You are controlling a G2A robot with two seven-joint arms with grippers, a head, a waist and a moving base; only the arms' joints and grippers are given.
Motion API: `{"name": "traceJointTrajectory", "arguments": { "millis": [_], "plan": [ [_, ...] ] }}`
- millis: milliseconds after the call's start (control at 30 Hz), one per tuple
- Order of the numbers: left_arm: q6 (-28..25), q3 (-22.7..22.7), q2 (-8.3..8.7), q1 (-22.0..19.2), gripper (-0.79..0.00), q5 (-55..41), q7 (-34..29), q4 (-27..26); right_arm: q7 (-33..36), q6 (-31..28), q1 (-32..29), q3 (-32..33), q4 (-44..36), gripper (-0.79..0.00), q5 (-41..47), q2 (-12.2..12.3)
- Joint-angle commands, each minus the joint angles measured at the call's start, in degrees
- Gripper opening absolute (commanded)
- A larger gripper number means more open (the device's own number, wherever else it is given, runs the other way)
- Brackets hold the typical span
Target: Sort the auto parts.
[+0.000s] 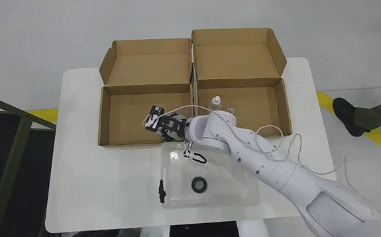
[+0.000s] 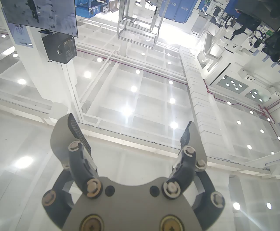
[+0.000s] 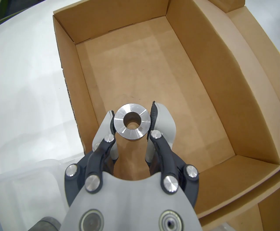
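Between the closed-in fingers of the right gripper point(image 3: 133, 112) sits a silver metal bushing point(image 3: 142, 119): a short machined cylinder with a round bore through its middle, a bevelled rim and faint radial lines across its bright face. Both ribbed pads are letting go of its sides. In the top view this gripper point(image 1: 153, 118) hangs inside the left cardboard box point(image 1: 111, 117), near the wall that faces the robot, and the right wrist view shows the bushing above that box's bare brown floor point(image 3: 153, 65); whether it touches the floor cannot be told. Toward the robot and slightly right of the box stands a clear plastic bin point(image 1: 249, 197) holding a black rod-like piece point(image 1: 162, 191), a black hooked clip point(image 1: 195, 156) and a black ring point(image 1: 199, 183), each lying apart from the others. Further right, the right cardboard box point(image 1: 279, 105) stands against the left one, both with their lids folded back. The left gripper point(image 2: 130, 119) points upward with its fingers spread wide and nothing between them. All of this rests on a white table point(image 1: 87, 165) with rounded corners. A dark metal frame point(image 1: 10, 151) stands off the table's left side, and the grey floor carries yellow tape point(image 1: 44, 115). Overhead is a white panelled ceiling point(image 2: 153, 91) with round lights.
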Motion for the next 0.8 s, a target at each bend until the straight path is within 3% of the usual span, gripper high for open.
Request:
{"name": "traceJointTrajectory", "arguments": {
  "millis": [0,100,367,767],
  "plan": [
    [0.0,0.0,0.0,0.0,0.0,0.0,0.0,0.0,0.21,-0.2,0.05,0.08,0.27,-0.514,-0.08,-0.18],
    [0.0,0.0,0.0,0.0,0.0,0.0,0.0,0.0,0.92,-0.61,0.11,0.17,0.64,-0.462,-0.26,-0.48],
    [0.0,0.0,0.0,0.0,0.0,0.0,0.0,0.0,1.1,-2.02,-0.27,1.64,-1.46,-0.443,-0.87,-0.71],
    [0.0,0.0,0.0,0.0,0.0,0.0,0.0,0.0,2.29,-7.19,-7.64,9.2,-16.79,-0.394,-2.15,2.31]
  ]
}}
